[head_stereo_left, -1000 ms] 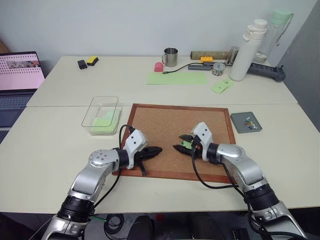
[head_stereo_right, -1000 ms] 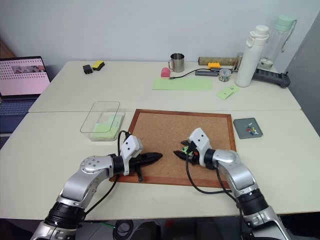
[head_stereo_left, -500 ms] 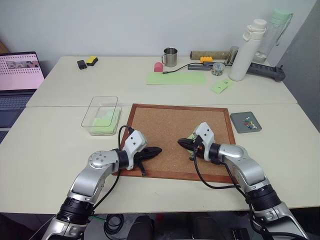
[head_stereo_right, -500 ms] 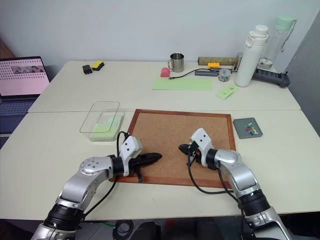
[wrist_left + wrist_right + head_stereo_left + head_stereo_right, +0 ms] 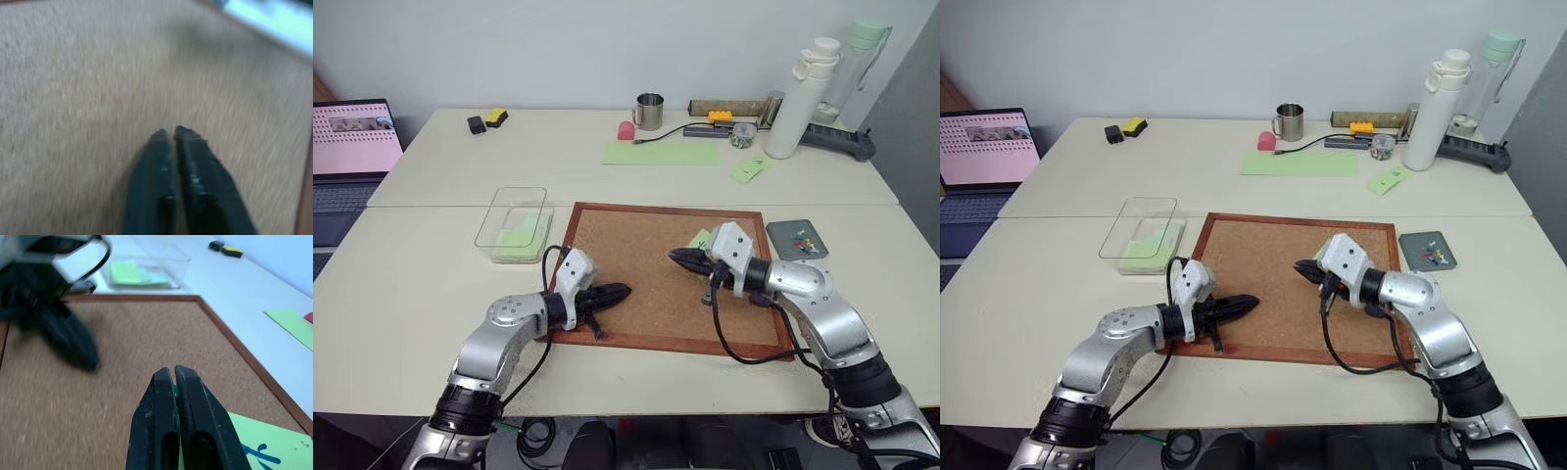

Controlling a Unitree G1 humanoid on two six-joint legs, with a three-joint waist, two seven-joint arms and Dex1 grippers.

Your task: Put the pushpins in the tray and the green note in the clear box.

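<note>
Right tool (image 5: 677, 258) is over the corkboard (image 5: 636, 255), right of its middle, fingers pressed together. In the right wrist view a speck of green shows between the fingertips (image 5: 172, 378); it looks like the green pushpin (image 5: 175, 390), but it is too small to be sure. The green note (image 5: 254, 448), with dark blue marks, is held in that tool's fingers, lifted off the cork; from the head camera one corner of it (image 5: 701, 239) shows just beyond the tool's white housing.

Left tool (image 5: 619, 291) is near the lower left part of the corkboard, close to the wooden frame, pointing toward the right tool. Left wrist view: its two black fingers (image 5: 161, 161) nearly touch, with a hairline gap at most and nothing between them, and bare cork beneath.

The tray (image 5: 776, 242) is on the worktop (image 5: 401, 284) just right of the corkboard, with a few small coloured pins (image 5: 802, 234) already lying in it. The clear box (image 5: 509, 201) sits just left of the corkboard's far left corner, with pale green paper (image 5: 519, 238) in its near half.

On the far worktop: long pale-green sheet (image 5: 661, 152), metal mug (image 5: 648, 111), white bottle (image 5: 800, 96). A laptop (image 5: 347, 137) is at the far left.
</note>
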